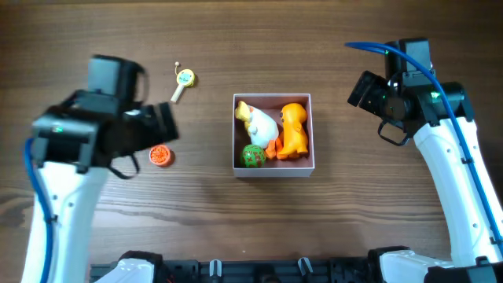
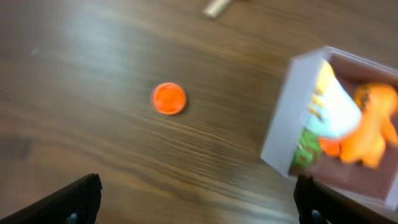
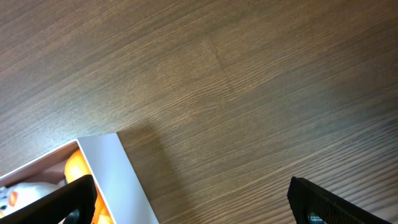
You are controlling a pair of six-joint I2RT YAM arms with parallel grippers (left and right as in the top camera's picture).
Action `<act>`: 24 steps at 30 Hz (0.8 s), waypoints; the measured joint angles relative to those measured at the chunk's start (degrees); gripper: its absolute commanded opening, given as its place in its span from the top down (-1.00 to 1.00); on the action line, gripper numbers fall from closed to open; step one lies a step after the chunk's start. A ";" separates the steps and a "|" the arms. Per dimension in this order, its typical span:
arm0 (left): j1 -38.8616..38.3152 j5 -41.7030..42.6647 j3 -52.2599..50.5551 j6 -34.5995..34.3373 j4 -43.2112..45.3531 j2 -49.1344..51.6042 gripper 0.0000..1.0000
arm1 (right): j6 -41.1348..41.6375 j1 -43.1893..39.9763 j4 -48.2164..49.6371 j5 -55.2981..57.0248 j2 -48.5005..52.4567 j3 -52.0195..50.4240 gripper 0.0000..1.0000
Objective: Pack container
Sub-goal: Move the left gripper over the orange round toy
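Observation:
The container (image 1: 273,169), a small white-walled square box, sits mid-table and holds a white duck toy (image 1: 261,123), an orange dinosaur toy (image 1: 294,130) and a green ball (image 1: 252,156). It also shows in the left wrist view (image 2: 283,118) and the right wrist view (image 3: 118,168). A small orange round toy (image 1: 160,156) lies on the table left of the box, also in the left wrist view (image 2: 168,98). My left gripper (image 2: 199,202) is open and empty above the table near the orange round toy. My right gripper (image 3: 189,202) is open and empty, raised just right of the box.
A small yellow-green lollipop-shaped toy (image 1: 182,82) with a pale stick lies on the wooden table at the back left of the box. The left arm (image 1: 94,126) hangs over the left side, the right arm (image 1: 440,134) over the right.

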 measured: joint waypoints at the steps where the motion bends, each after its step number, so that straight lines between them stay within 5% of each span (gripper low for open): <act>1: 3.48 -0.24 -0.33 -0.55 0.48 0.17 -0.99 | 0.00 0.00 0.02 0.00 0.00 0.00 -1.00; 12: 11.19 4.42 -28.98 -0.59 23.96 0.94 -0.99 | 0.00 0.00 0.04 0.00 0.00 0.00 -0.99; 24: 11.19 5.84 -30.42 4.68 29.11 11.47 -0.99 | -0.17 0.00 0.04 0.00 0.00 0.00 -0.99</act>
